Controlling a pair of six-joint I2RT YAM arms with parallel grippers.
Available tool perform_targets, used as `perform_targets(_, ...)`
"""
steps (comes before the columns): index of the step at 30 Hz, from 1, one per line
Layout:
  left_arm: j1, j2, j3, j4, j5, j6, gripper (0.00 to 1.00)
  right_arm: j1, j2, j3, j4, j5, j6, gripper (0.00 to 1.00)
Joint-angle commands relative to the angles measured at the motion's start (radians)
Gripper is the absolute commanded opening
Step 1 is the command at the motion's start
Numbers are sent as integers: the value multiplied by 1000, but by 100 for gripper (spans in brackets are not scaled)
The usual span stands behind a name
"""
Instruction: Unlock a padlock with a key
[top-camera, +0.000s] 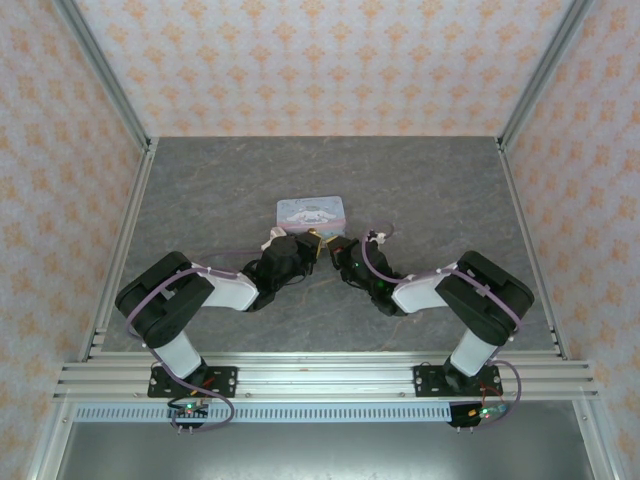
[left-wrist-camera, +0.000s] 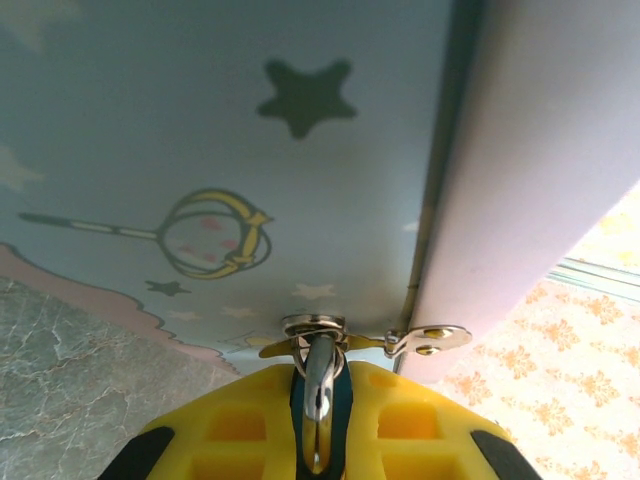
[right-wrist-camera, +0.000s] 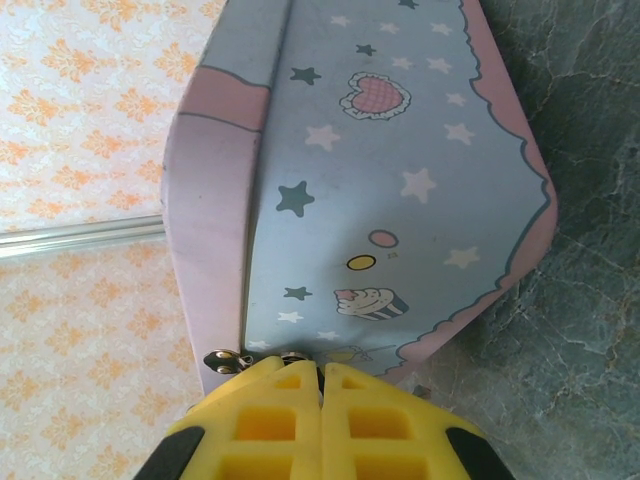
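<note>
The padlock (left-wrist-camera: 346, 410) is a small dark teal body with a silver shackle (left-wrist-camera: 320, 385). The shackle runs through the metal hasp ring (left-wrist-camera: 313, 325) on the front of the pastel cartoon tin (left-wrist-camera: 250, 150). My left gripper (left-wrist-camera: 320, 372) is shut on the padlock, with a yellow finger on each side. My right gripper (right-wrist-camera: 320, 366) presses its yellow fingers together right at the tin (right-wrist-camera: 400, 200), beside the same hasp. The key is hidden. In the top view both grippers (top-camera: 298, 250) (top-camera: 342, 252) meet at the tin's near edge (top-camera: 312, 212).
The tin lies on a grey marbled table (top-camera: 420, 180) framed by aluminium rails (top-camera: 525, 230) and patterned walls. A small silver hasp tab (left-wrist-camera: 430, 340) sticks out at the tin's front. Both arms bend inward over the near half of the table.
</note>
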Motion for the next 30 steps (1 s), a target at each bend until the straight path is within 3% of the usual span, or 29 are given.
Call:
perform_targets(1,-41,-12,36,32,76,30,0,59,-31,65,82,-117,-1,0)
perform_targets(7,-43,-11,35,36,77,30,0,40,-23,81,95,-103,-2,0)
perform_targets(19,-45,-11,32,35,83,31,0,15,28,209,39,-288,-53,0)
perform_targets(30,-44,-2,38,39,83,31,0,49,69,182,135,-306,12,0)
